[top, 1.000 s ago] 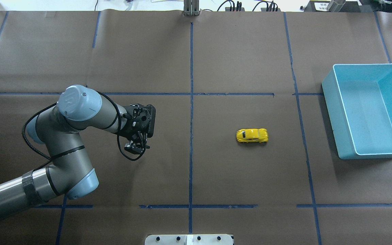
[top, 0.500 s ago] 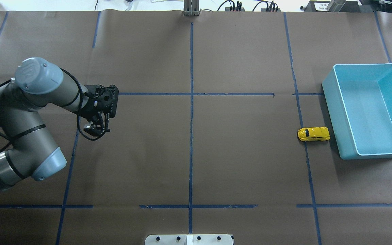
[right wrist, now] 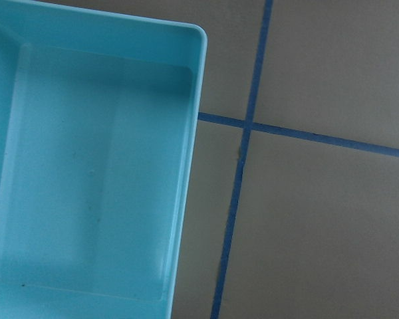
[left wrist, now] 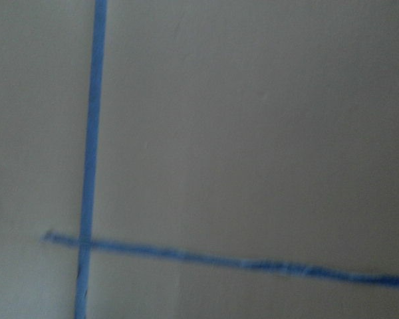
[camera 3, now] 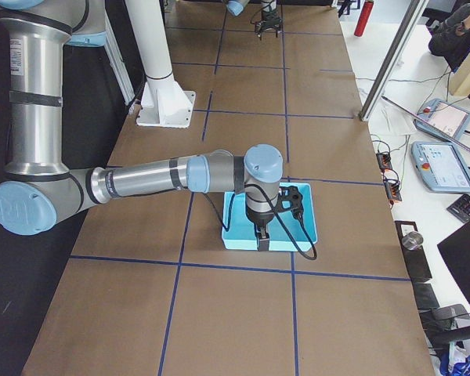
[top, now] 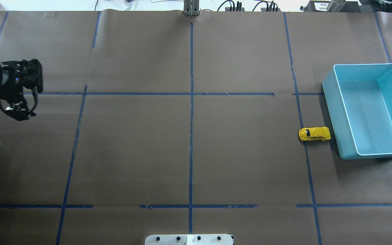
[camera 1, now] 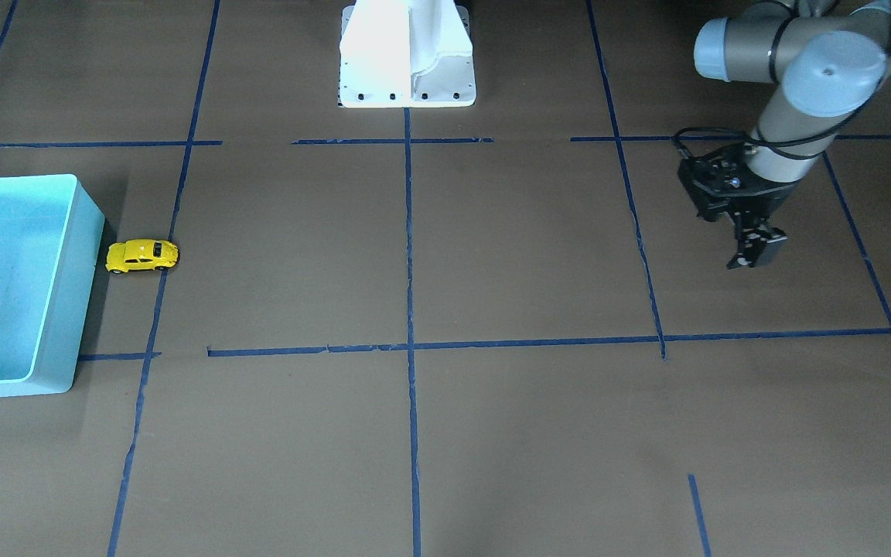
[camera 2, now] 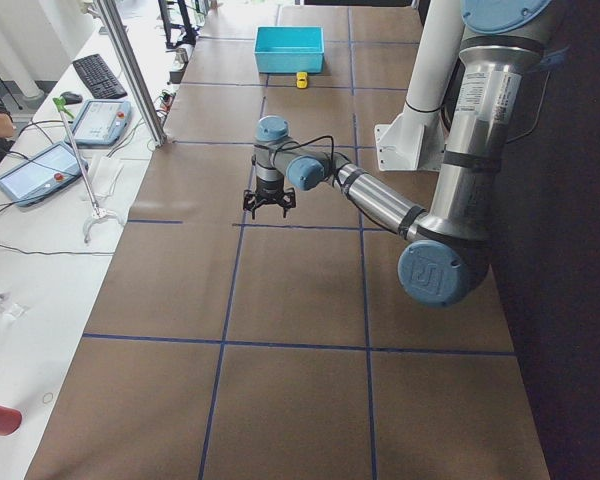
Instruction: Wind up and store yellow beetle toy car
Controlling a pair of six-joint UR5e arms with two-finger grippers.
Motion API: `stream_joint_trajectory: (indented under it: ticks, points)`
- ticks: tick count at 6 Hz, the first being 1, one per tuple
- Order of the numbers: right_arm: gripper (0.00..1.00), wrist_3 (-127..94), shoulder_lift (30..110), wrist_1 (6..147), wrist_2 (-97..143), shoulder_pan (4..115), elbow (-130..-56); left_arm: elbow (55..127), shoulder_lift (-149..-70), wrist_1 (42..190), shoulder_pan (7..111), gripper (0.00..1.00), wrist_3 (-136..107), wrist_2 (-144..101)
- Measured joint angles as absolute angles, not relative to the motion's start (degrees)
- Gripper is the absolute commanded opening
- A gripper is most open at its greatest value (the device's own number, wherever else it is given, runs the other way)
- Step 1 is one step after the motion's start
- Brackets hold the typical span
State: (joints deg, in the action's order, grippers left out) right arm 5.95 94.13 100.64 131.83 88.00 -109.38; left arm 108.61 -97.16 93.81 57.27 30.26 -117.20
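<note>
One yellow beetle toy car, one blue bin and two grippers are in view on the table.

The car is bright yellow, with a rounded body, dark windows and small black wheels. It stands upright on its wheels, just beside the bin's outer side wall and end-on to it. Contact with the wall cannot be confirmed.

The left gripper hangs well apart from the bin, at the table's far end. Its fingers are spread and hold nothing. The right gripper hangs over the bin; its finger opening cannot be told.

Change since 1.0 s ago: the car has rolled from mid-table to the bin, and the left arm has withdrawn farther from the bin.
</note>
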Motion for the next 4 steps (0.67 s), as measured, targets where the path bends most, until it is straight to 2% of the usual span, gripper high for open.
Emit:
stream_joint_trajectory:
  ticks: [2, 4]
  points:
    - [1.00, 3.79, 90.98, 102.90, 131.71, 79.65, -113.82, 108.05, -89.85, 92.65, 69.36, 1.00, 29.85, -126.24]
    - [1.00, 3.60, 88.27, 103.23, 131.50, 73.17, -115.64, 101.56, -85.58, 92.56, 82.53, 1.00, 29.61, -136.03]
